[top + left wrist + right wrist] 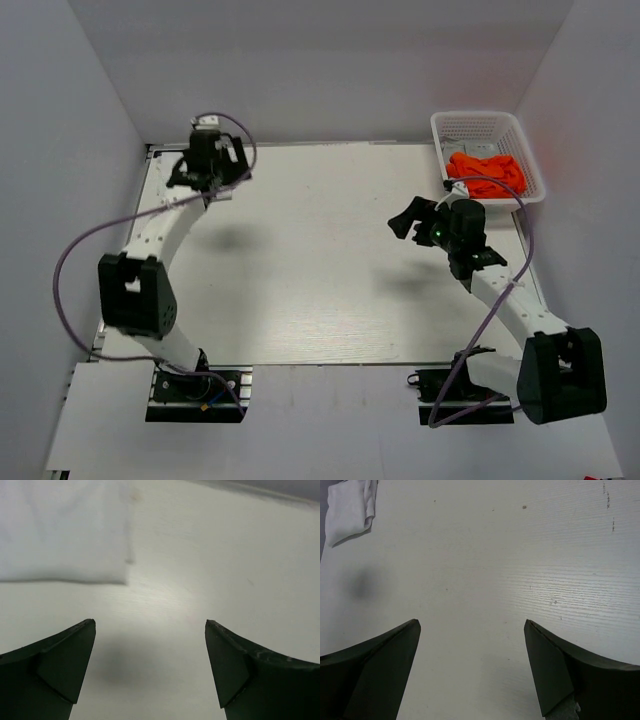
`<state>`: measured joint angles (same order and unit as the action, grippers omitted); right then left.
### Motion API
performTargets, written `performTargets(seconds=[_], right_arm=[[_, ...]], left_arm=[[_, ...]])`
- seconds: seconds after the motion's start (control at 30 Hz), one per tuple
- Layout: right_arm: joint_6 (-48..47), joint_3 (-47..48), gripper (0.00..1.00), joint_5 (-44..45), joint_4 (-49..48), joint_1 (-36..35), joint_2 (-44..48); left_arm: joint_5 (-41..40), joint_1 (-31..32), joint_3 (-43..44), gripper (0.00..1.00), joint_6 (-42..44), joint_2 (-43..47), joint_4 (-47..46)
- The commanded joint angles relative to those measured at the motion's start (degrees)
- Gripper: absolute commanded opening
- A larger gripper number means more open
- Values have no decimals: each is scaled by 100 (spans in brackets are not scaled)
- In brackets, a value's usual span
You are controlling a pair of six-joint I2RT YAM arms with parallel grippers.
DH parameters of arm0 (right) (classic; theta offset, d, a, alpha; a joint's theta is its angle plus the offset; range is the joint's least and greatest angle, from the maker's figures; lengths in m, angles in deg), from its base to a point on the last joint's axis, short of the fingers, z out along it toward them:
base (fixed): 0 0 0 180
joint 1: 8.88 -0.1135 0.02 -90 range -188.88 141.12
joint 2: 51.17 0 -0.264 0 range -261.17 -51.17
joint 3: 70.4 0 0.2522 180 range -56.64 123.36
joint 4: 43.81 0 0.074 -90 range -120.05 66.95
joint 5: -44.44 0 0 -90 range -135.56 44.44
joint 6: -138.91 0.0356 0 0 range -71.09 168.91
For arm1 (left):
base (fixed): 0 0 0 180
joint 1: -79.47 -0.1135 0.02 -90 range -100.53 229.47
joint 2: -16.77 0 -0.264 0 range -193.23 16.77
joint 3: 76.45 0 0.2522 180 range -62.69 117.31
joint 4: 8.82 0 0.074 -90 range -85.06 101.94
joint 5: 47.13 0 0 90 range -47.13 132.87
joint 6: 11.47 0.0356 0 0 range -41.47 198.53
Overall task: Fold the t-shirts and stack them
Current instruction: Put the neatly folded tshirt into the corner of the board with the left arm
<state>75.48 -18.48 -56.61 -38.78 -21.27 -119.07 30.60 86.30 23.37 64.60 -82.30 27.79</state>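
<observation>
A folded white t-shirt (60, 530) lies flat on the table, above and left of my left gripper (150, 622) in the left wrist view. That gripper is open, with only bare table between its fingers. It hovers over the table's far left corner (205, 165). The right wrist view shows the same white t-shirt (350, 507) far off at its top left. The orange t-shirt (487, 170) lies crumpled in the basket. My right gripper (408, 218) hangs open above the table right of centre, holding nothing (472, 622).
The white lattice basket (480, 125) stands at the far right corner against the wall. White walls close in the pale table (320, 270) on three sides. Purple cables loop off both arms.
</observation>
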Motion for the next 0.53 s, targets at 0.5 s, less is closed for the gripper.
performTargets(seconds=[0.5], right_arm=[[6,-1029,90,41,-278,-18,955]], left_arm=[[709,1136,-3895,100,-1015,3016,-740]])
